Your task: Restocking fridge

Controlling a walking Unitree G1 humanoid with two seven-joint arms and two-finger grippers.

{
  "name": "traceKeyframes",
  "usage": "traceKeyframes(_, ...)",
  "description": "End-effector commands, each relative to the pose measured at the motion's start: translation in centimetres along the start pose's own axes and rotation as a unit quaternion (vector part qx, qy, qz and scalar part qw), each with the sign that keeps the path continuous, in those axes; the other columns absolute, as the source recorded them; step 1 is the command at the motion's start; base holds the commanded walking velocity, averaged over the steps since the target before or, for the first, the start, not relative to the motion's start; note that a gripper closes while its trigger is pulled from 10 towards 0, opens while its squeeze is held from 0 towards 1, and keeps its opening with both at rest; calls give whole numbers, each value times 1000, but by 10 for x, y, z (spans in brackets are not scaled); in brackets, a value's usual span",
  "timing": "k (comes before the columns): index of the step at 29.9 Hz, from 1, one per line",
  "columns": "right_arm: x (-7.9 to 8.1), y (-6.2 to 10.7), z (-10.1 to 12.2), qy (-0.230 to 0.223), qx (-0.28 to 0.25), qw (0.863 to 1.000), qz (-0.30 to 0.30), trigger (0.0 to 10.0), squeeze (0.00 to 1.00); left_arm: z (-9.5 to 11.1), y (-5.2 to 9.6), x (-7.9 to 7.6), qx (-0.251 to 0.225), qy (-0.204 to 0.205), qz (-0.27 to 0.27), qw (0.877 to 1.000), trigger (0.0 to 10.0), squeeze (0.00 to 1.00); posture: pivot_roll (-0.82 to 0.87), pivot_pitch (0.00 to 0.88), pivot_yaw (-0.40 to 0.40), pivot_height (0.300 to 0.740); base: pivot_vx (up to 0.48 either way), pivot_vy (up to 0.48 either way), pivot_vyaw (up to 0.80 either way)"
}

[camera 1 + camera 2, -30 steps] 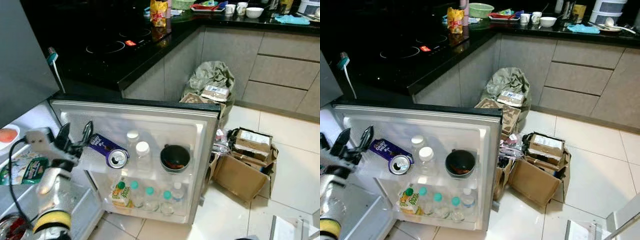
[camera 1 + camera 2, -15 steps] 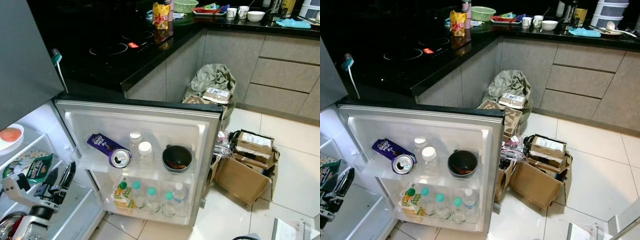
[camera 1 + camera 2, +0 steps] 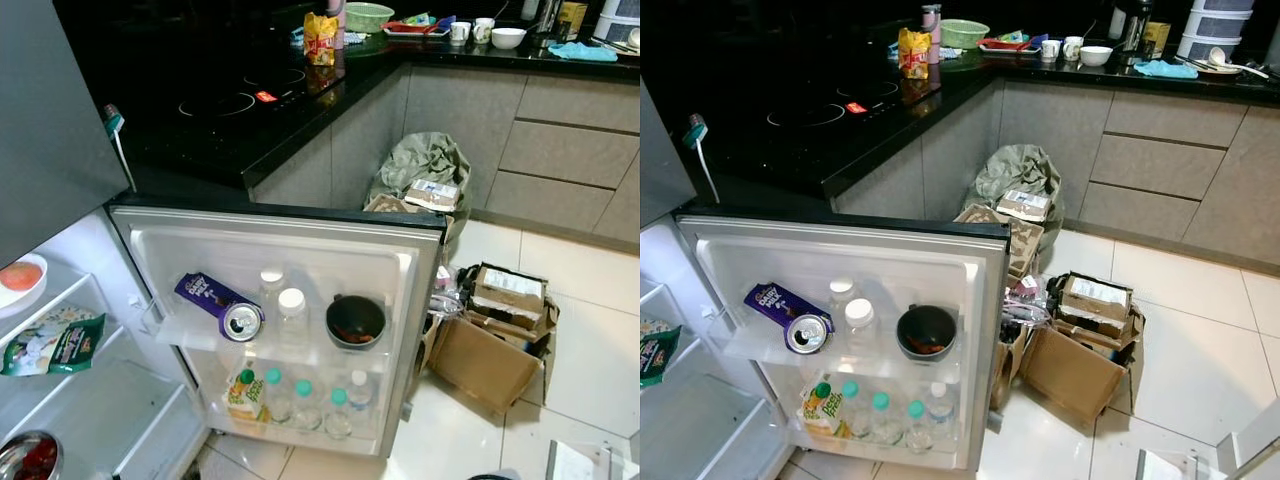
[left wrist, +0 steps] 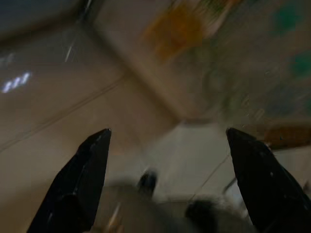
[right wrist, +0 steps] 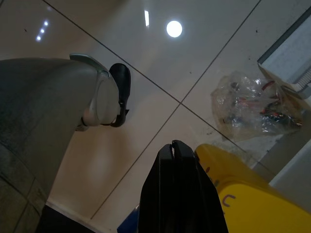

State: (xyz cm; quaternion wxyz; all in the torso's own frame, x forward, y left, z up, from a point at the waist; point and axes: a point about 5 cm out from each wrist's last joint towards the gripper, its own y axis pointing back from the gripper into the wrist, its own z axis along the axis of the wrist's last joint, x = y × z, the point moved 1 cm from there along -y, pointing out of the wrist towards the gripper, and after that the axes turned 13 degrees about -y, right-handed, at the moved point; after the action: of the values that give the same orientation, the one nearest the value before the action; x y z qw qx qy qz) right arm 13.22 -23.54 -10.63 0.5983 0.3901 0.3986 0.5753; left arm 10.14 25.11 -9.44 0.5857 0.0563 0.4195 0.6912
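1. The left gripper [image 4: 167,141] is seen in its blurred wrist view with the jaws spread wide and nothing between them, over a pale floor [image 4: 189,160].
2. The right gripper [image 5: 173,145] is seen in its wrist view with the jaws pressed together, empty, above the tiled floor, near a yellow object [image 5: 243,204] and a crumpled plastic bag [image 5: 255,107].
3. The fridge door [image 3: 290,230] stands open, and its lower rack is stocked with a juice carton [image 3: 240,392] and a row of teal-capped bottles [image 3: 300,400].
4. On the upper door shelf [image 3: 190,330] a purple can [image 3: 220,303] is laid on its side, just beside two white-capped bottles [image 3: 290,310] and a dark bowl [image 3: 355,320].
5. Inside the fridge, a green packet [image 3: 55,342] is laid on a shelf, with a plate [image 3: 20,280] above it and a metal bowl [image 3: 30,458] below it.
6. Cardboard boxes [image 3: 490,330] are set on the floor right of the door, with a full bin bag [image 3: 425,160] behind them.
7. The black counter [image 3: 250,100] behind carries a yellow bag [image 3: 320,30], a green basket [image 3: 368,14] and cups [image 3: 470,24].
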Motion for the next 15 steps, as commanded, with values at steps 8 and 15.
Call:
traceKeyframes(8, -4, 0, 3, 10, 1, 1000, -5, 10000, 0, -50, -3, -30, 124, -78, -2, 989, 10000, 0, -107, 0, -12, 740, 0, 0, 0)
traceKeyframes(15, -5, 1, 5, 15, 1, 1000, -5, 10000, 0, -53, -10, -39, 164, -135, -5, 977, 10000, 0, -104, 0, -13, 740, 0, 0, 0)
